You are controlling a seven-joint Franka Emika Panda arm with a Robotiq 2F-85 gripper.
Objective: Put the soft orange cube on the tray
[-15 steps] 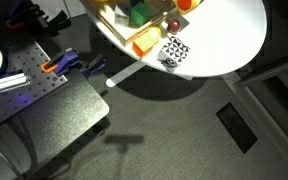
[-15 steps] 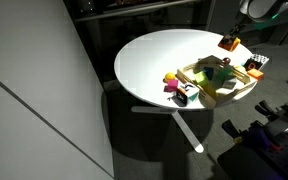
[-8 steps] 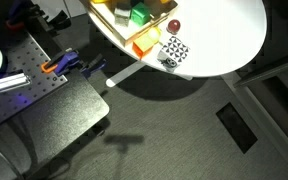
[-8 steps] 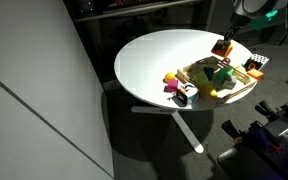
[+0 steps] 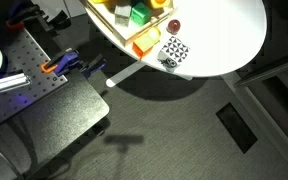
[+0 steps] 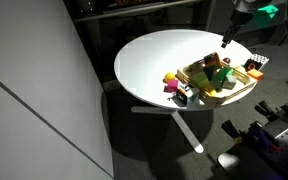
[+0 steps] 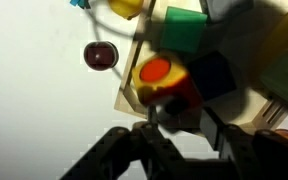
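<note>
The soft orange cube [image 7: 156, 72] lies on the tray [image 7: 130, 96] close to its rim, orange face up, just beyond my fingertips. In an exterior view it shows as a small orange-red block [image 6: 213, 62] on the tray [image 6: 236, 92]. My gripper [image 7: 181, 118] hangs right over it with the fingers apart and nothing between them. In an exterior view the gripper [image 6: 227, 38] is a little above the tray's far side. The tray [image 5: 122, 22] is partly cut off at the top of the frame.
A green cube [image 7: 184, 30] sits on the tray, and a larger orange-yellow block [image 5: 144, 42] sits on the table by the tray's edge. A dark red ball [image 7: 101, 55] lies on the white round table [image 6: 149, 60] beside the tray. A black-and-white patterned cube [image 5: 174, 50] stands near the table's edge.
The gripper carried the orange cube over the tray, came down, let it go and has risen slightly. The cube now rests on the tray.
</note>
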